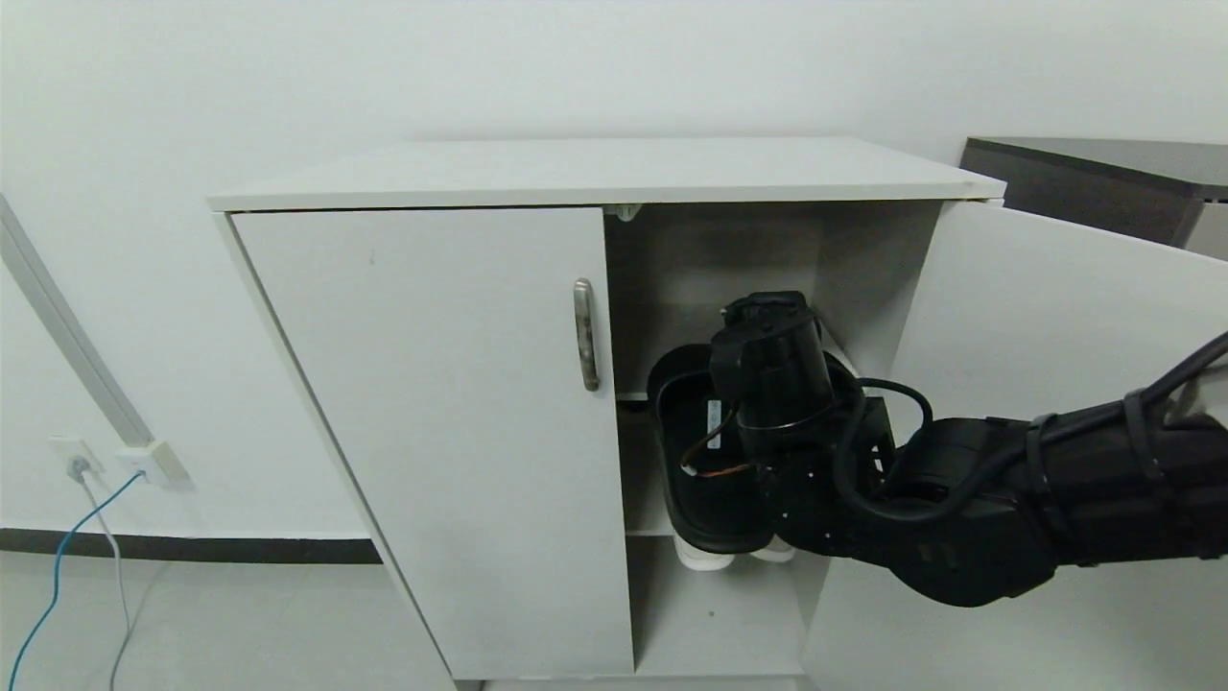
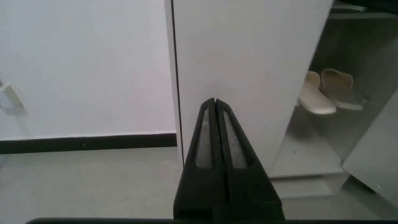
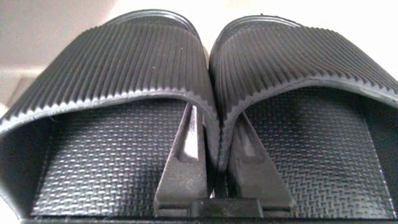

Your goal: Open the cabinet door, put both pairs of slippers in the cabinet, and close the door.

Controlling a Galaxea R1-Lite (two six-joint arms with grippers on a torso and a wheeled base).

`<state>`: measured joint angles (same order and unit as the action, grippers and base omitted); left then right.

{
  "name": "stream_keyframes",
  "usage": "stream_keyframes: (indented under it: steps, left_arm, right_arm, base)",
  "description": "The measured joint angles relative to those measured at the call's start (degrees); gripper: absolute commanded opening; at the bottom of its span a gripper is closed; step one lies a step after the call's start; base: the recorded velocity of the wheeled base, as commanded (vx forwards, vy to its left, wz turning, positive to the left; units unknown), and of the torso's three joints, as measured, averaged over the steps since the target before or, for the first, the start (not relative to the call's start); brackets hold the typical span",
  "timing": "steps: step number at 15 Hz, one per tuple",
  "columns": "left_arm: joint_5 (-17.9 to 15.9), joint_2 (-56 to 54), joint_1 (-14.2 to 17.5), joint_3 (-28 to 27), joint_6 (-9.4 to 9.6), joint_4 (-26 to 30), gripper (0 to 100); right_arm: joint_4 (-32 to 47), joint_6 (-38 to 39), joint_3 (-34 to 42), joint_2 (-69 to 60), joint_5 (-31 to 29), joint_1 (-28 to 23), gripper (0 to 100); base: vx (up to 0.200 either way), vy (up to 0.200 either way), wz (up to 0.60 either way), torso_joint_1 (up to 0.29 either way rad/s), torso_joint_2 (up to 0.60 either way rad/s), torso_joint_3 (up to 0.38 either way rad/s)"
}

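Currently the white cabinet (image 1: pixel 595 173) stands with its right door (image 1: pixel 1036 317) open and its left door (image 1: pixel 432 432) closed, metal handle (image 1: pixel 585 334) at the inner edge. Inside the open compartment, a pale pair of slippers (image 2: pixel 326 93) lies on a shelf (image 1: pixel 645 528). The black slippers (image 1: pixel 705 489) are in front of the same compartment, not yet in it. A white label on one black insole is too small to read. My right gripper (image 3: pixel 217 115) has its fingers (image 3: pixel 186 155) clamped on the black slippers' two inner walls, pressed together. My left gripper (image 2: pixel 216 134) hangs before the closed door, fingers together, holding nothing.
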<state>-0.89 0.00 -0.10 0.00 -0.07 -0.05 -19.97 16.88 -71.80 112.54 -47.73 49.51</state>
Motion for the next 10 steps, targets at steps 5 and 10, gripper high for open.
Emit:
stream_keyframes:
  steps: [5, 10]
  left_arm:
    - [-0.01, 0.0, 0.0, 0.0, 0.02, 0.0, 0]
    - [0.0, 0.0, 0.0, 0.0, 0.0, -0.02, 0]
  right_arm:
    - [0.12, 0.0, 0.0, 0.0, -0.09, -0.06, 0]
    - [0.0, -0.74, -0.52, 0.46, 0.6, -0.45, 0]
  base:
    - [0.0, 0.0, 0.0, 0.0, 0.0, 0.0]
    - [0.0, 0.0, 0.0, 0.0, 0.0, 0.0]
